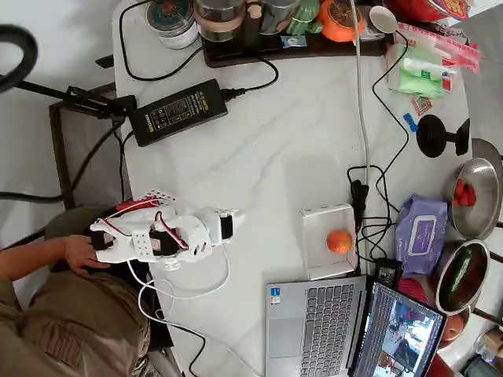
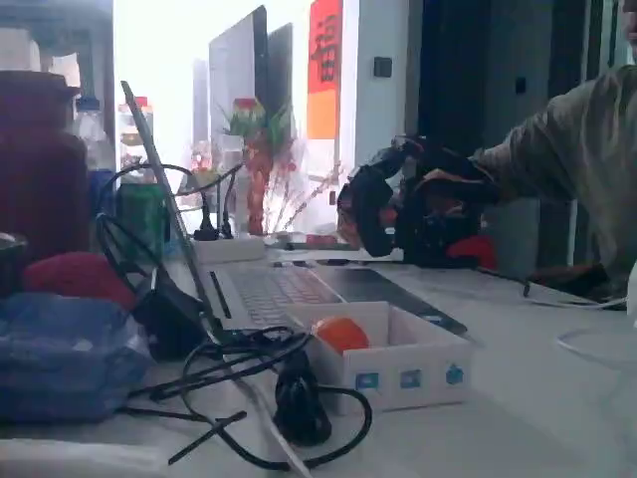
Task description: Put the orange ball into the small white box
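Observation:
The orange ball (image 1: 339, 241) lies inside the small white box (image 1: 321, 265) at the right of the table in the overhead view. In the fixed view the ball (image 2: 341, 334) shows above the low front wall of the box (image 2: 398, 378). My white arm is folded back at the table's left edge in the overhead view. Its gripper (image 1: 229, 223) points right, well to the left of the box, and looks shut with nothing in it. The gripper (image 2: 356, 214) is a dark backlit shape behind the box in the fixed view.
A laptop (image 1: 318, 326) sits just in front of the box, with black cables (image 1: 369, 212) beside it. A purple wet-wipes pack (image 1: 420, 233) and metal bowls (image 1: 475, 196) stand at the right, and a black power adapter (image 1: 178, 111) at the back left. A person's hand (image 1: 78, 253) rests at my arm's base.

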